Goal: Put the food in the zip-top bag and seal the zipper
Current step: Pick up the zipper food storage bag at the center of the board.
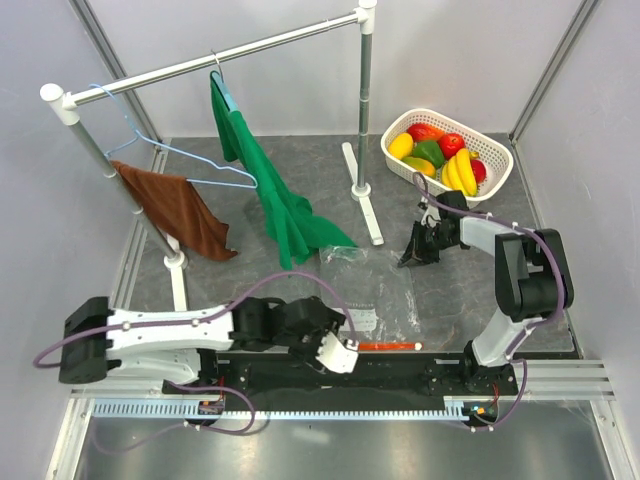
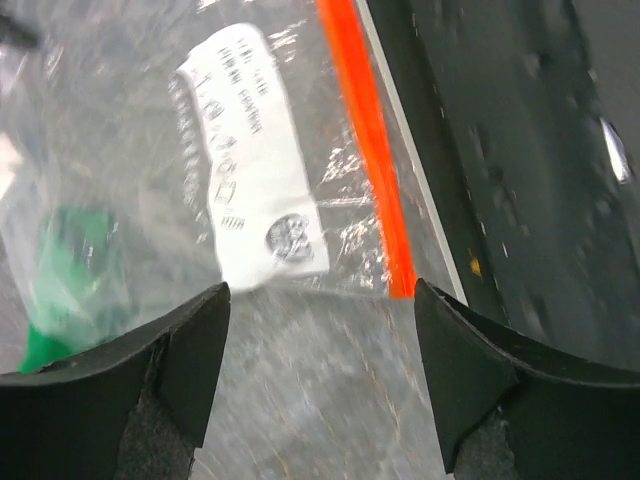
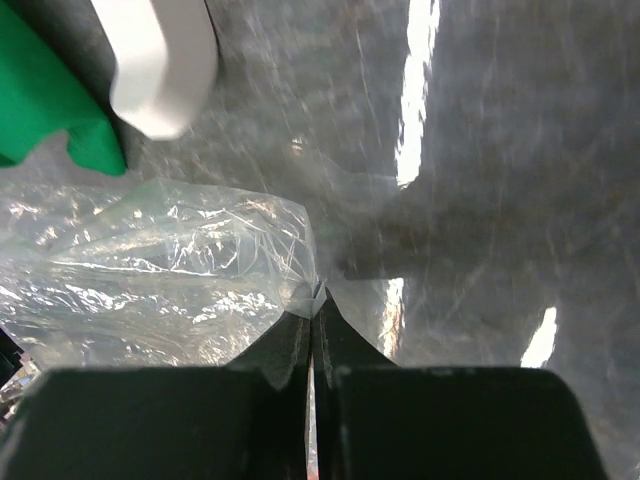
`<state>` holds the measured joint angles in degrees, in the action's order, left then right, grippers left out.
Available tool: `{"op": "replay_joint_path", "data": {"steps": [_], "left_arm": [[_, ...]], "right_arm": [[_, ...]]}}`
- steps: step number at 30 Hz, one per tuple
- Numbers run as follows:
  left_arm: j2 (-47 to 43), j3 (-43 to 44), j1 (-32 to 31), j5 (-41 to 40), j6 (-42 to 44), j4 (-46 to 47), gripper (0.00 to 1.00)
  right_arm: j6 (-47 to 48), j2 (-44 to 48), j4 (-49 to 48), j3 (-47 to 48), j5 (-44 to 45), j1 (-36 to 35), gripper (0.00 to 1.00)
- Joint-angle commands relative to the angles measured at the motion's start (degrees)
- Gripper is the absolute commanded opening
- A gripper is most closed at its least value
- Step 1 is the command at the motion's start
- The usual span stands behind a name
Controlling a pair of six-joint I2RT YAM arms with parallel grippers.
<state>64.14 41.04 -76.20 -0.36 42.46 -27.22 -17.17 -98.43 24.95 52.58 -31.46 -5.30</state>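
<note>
The clear zip-top bag [image 1: 375,295] lies flat on the grey table, its orange-red zipper [image 1: 390,346] along the near edge. My left gripper [image 1: 345,350] is open just above the bag's near left corner; the left wrist view shows the white label [image 2: 255,200] and the zipper [image 2: 370,130] ahead of the fingers. My right gripper [image 1: 415,250] is shut on the bag's far right corner [image 3: 316,296], pinching the plastic. The food [image 1: 440,155], bananas, peppers and a lemon, sits in the white basket.
The white mesh basket [image 1: 497,152] stands at the back right. A clothes rack with a white foot [image 1: 362,190] holds a green shirt [image 1: 285,210], a brown cloth [image 1: 185,215] and a blue hanger. The table's near edge rail runs by the zipper.
</note>
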Motion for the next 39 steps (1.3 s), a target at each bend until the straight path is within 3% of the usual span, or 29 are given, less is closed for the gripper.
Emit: {"op": "replay_joint_path", "data": {"steps": [1,5,7,15,23,26,29,30,31,33,36,39], "left_arm": [[6.2,1.5,-5.8,-10.2,-3.0,10.0,0.79],[13.4,3.1,-8.3,-12.1,-3.6,13.6,0.75],[16.4,5.9,-8.5,-14.2,-4.8,14.6,0.67],[26.9,11.2,-9.3,-15.8,-6.7,15.4,0.65],[31.2,12.8,-9.3,-17.2,-7.2,16.8,0.60],[33.0,14.0,-9.1,-18.3,-8.3,17.0,0.47],[32.5,15.2,-8.1,-18.0,-10.5,16.2,0.22],[31.9,15.5,-7.8,-17.5,-11.0,15.9,0.08],[31.5,16.3,-7.6,-17.1,-12.6,15.2,0.02],[29.7,17.9,-6.2,-13.5,-15.3,11.4,0.02],[28.9,23.1,-2.0,-7.7,-23.3,4.9,0.02],[28.9,28.6,2.0,-4.1,-32.6,0.9,0.02]], "right_arm": [[2.8,-2.7,0.5,5.8,-0.7,0.0,0.00],[3.4,-3.7,0.7,6.9,-0.4,0.0,0.00],[4.0,-4.0,0.7,7.2,0.0,0.1,0.00],[4.2,-5.9,0.6,10.3,0.3,0.1,0.00],[4.0,-7.6,0.0,10.7,-0.1,0.0,0.00],[4.0,-7.8,-0.5,10.4,-0.9,0.0,0.00],[4.4,-7.6,-0.6,10.6,-1.5,0.0,0.00],[4.4,-7.3,-0.7,10.7,-1.6,0.0,0.00],[4.5,-7.1,-0.7,10.9,-1.6,0.0,0.00],[4.3,-6.7,-0.7,12.0,-2.2,0.0,0.00],[4.2,-5.4,0.4,15.8,-6.2,0.2,0.20],[2.0,-1.6,1.7,20.7,-10.1,1.7,0.49]]}}
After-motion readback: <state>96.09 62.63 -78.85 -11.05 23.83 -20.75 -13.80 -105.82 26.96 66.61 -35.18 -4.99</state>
